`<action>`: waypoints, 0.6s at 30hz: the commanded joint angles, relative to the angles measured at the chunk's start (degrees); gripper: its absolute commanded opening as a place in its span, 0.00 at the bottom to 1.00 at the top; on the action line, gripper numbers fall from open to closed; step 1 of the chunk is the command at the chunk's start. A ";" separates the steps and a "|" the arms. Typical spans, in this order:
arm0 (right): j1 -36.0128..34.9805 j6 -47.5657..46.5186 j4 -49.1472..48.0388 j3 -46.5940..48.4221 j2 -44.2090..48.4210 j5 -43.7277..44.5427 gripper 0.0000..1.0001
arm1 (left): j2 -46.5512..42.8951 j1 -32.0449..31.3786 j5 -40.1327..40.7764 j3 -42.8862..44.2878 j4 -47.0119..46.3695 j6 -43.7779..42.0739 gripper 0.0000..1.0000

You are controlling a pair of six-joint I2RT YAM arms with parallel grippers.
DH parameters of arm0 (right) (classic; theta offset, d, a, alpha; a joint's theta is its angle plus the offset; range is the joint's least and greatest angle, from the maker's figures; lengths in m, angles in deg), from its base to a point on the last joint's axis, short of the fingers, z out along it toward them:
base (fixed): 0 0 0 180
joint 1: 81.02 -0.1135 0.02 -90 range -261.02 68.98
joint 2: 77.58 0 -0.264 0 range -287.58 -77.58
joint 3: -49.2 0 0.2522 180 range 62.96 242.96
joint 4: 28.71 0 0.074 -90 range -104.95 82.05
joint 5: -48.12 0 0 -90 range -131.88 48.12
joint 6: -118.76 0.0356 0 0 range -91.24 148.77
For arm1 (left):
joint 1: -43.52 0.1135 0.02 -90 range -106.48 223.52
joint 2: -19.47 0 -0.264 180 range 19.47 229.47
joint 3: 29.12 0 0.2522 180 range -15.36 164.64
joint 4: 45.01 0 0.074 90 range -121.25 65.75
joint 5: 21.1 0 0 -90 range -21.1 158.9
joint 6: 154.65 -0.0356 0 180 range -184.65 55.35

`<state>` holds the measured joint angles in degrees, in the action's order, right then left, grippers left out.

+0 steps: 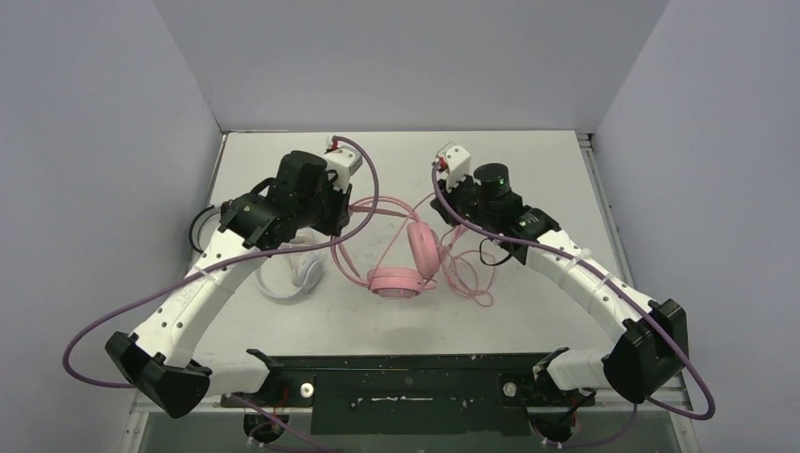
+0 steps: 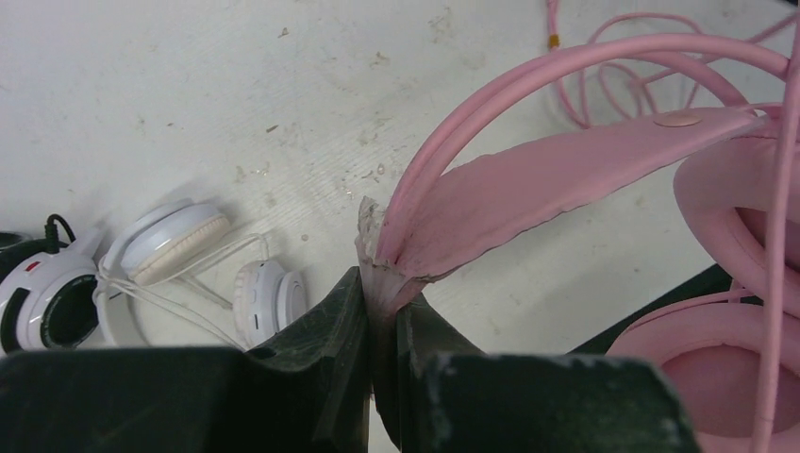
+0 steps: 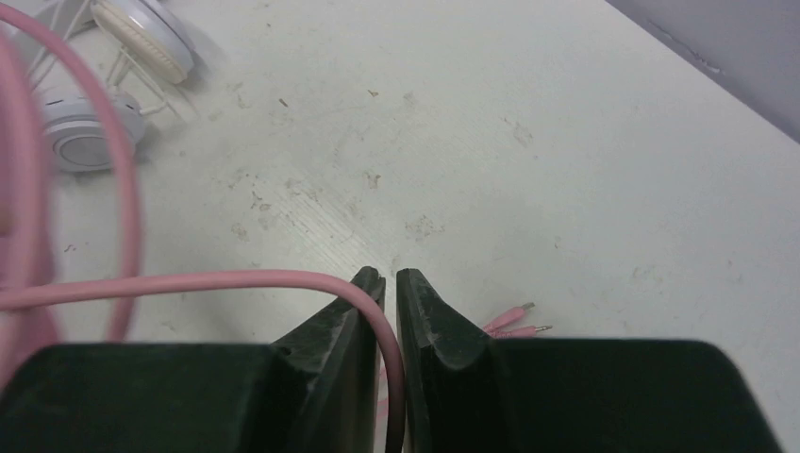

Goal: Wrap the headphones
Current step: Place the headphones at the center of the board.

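Observation:
The pink headphones (image 1: 401,269) hang over mid-table, their ear cups (image 2: 726,359) close to my left wrist camera. My left gripper (image 1: 338,225) (image 2: 382,283) is shut on the worn end of their padded pink headband (image 2: 547,179). My right gripper (image 1: 441,209) (image 3: 390,276) is shut on the pink cable (image 3: 236,280), which curves in from the left and runs down between the fingers. More of that cable lies in loose loops (image 1: 467,278) on the table. The white headphones (image 1: 297,274) (image 2: 179,241) lie to the left. A black-and-white headset (image 2: 42,302) sits beside them.
Two pink jack plugs (image 3: 517,321) lie on the table just right of my right fingers. The white table (image 1: 528,160) is walled by grey panels at the back and sides. A black rail (image 1: 406,377) with the arm bases runs along the near edge.

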<state>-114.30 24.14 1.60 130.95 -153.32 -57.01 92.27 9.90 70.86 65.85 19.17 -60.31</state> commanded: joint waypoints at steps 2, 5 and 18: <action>3.56 2.65 -21.97 -11.46 3.67 -1.55 0.20 | -4.76 0.67 -10.86 5.64 -0.25 5.06 0.00; 5.15 2.86 -28.81 -15.57 4.86 -6.03 0.24 | -5.53 0.67 -12.55 7.19 -0.17 6.67 0.00; 10.16 7.72 -43.65 -25.02 8.37 -12.53 0.44 | -2.38 0.84 -16.41 20.01 2.22 17.36 0.00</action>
<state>-105.36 29.61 -36.10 107.14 -148.49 -70.13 89.34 10.40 57.44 80.34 23.87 -49.45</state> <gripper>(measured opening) 0.437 0.088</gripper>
